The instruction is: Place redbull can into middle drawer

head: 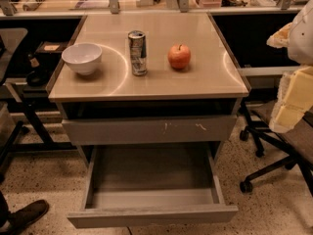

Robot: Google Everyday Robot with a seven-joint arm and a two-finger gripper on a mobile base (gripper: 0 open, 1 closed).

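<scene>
Office-lab floor, speckled; cluttered desks ran along the back wall. Grey drawer unit in centre with a beige worktop [205, 77].

On worktop, in a row: white bowl [82, 58] at left, can [138, 53] in the middle, apple [179, 57] to its right. Can stood upright, tab end up, apart from both neighbours. Judged: the gaps either side leave room for a side grasp without nudging bowl or apple.

Middle drawer [151, 215] was pulled fully out below a shut drawer front [149, 129] with white scratches. Its floor was bare and sat directly in front of and below the can, so the transfer looked like a short lift, forward carry and lowering. Task not yet begun: can not in drawer.

Gripper [292, 102] sat at the right frame edge, well apart from the can and off the side of the worktop, holding nothing visible. It was cut off by the frame; it was fully open.

Hidden or unclear: rear of the drawer floor lay in shadow under the scratched front. Chair [274, 146] was partly behind the gripper. Shoe [27, 214] at bottom left, wearer out of frame.
</scene>
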